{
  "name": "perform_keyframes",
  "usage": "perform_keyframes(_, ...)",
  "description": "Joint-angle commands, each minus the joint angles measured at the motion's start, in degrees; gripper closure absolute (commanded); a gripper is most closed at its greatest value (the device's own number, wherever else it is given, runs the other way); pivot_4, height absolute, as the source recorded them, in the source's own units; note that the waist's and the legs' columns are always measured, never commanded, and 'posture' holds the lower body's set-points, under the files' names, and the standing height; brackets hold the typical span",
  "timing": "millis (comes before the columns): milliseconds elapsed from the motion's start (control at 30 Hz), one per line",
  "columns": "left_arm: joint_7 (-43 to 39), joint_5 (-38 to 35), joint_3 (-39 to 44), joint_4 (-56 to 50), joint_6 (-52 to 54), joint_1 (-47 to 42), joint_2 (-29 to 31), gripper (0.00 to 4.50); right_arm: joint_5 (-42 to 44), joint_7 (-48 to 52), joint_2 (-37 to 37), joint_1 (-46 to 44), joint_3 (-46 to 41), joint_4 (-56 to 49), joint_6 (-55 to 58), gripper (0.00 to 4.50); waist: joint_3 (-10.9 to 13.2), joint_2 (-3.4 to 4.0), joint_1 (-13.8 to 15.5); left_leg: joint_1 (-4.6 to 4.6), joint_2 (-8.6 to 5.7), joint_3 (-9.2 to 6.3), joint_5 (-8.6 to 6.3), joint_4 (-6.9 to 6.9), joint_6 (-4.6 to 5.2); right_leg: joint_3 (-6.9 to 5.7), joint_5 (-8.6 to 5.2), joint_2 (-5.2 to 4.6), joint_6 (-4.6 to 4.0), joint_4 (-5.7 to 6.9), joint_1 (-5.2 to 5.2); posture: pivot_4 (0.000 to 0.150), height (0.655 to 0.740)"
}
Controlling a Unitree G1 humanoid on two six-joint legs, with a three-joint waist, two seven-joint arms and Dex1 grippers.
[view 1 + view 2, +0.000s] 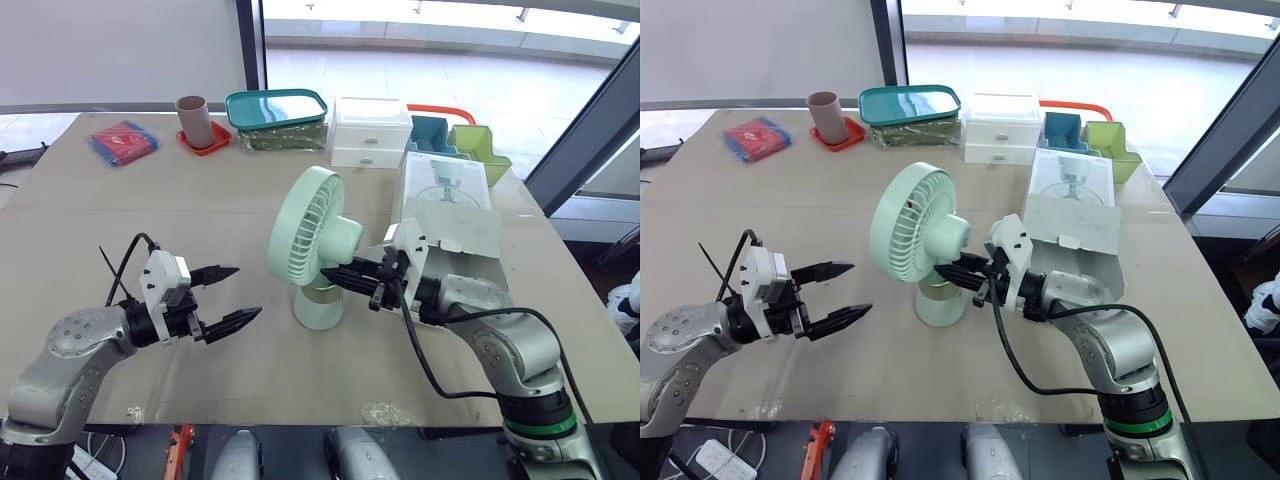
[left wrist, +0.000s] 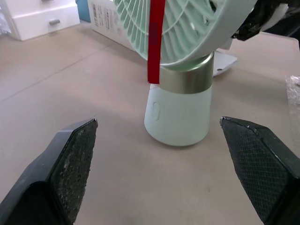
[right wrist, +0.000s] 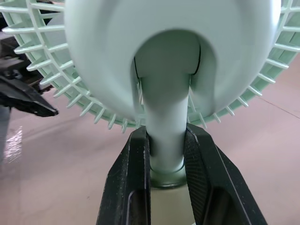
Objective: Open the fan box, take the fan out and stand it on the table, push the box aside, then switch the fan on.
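Note:
A mint-green fan (image 1: 312, 235) stands upright on the table, its grille facing my left side, on a pale round base (image 2: 178, 112). My right gripper (image 1: 338, 273) is shut on the fan's neck just behind the head; in the right wrist view both black fingers (image 3: 136, 178) press against the neck (image 3: 166, 140). My left gripper (image 1: 240, 292) hovers open above the table to the left of the fan, apart from it, its fingers (image 2: 70, 159) wide on either side of the base. The white fan box (image 1: 445, 195) lies open behind my right arm.
Along the far edge stand a red packet (image 1: 122, 140), a brown cup (image 1: 193, 118) on a red coaster, a teal tray (image 1: 276, 108), a white drawer unit (image 1: 370, 132), and blue (image 1: 430, 133) and green (image 1: 478, 146) bins. A red strip (image 2: 156, 42) hangs down the fan's grille.

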Motion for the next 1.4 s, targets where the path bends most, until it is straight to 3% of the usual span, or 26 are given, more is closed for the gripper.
perform_keyframes(33,-2.50,-0.27,-2.36,0.26,0.32,-0.66,0.81,0.29,-3.09,8.89,-0.61,-0.61,4.90,2.47,-9.74,4.06,0.00,0.00,0.00,0.00,0.00,0.00,0.00,0.00,0.00,0.00,0.00,0.00,0.00,0.00,0.00,0.150,0.7400)
perform_keyframes(333,-3.71,2.32,-8.14,1.44,0.34,-1.21,0.10,0.29,-6.81,10.66,0.54,-1.62,7.76,6.97,-15.27,4.06,-0.01,-0.01,0.00,0.02,0.04,-0.01,0.00,0.02,0.00,-0.09,0.03,0.00,-0.05,0.02,0.00,0.150,0.7400)
perform_keyframes(733,-1.15,3.93,-8.69,3.03,-0.98,-3.68,-2.14,0.29,-7.79,10.74,0.66,-2.30,8.16,8.25,-16.94,4.06,-0.01,0.00,-0.13,0.18,0.09,0.02,0.03,0.05,-0.05,-0.14,0.10,0.03,-0.17,0.16,0.03,0.150,0.7400)
perform_keyframes(900,-0.52,0.04,-6.67,3.32,1.34,-4.22,-3.89,0.29,-8.07,10.52,0.58,-2.26,8.23,8.41,-17.34,4.06,-0.01,-0.01,-0.18,0.23,0.10,0.03,0.04,0.06,-0.06,-0.13,0.11,0.04,-0.18,0.24,0.05,0.150,0.7400)
perform_keyframes(1267,-3.72,10.18,-8.18,10.98,-17.10,-3.48,-4.56,0.29,-8.03,10.47,-0.24,-1.69,7.74,8.51,-17.40,4.06,-0.02,-0.01,-0.19,0.29,0.09,0.04,0.07,0.08,-0.12,-0.12,0.10,0.04,-0.21,0.35,0.06,0.150,0.7400)
perform_keyframes(1400,1.63,12.18,-6.67,12.23,-19.55,-4.18,-7.24,0.29,-8.15,10.41,-0.52,-1.50,7.54,8.51,-17.59,4.06,-0.02,-0.01,-0.19,0.30,0.08,0.04,0.08,0.08,-0.13,-0.12,0.10,0.03,-0.21,0.36,0.07,0.150,0.7400)
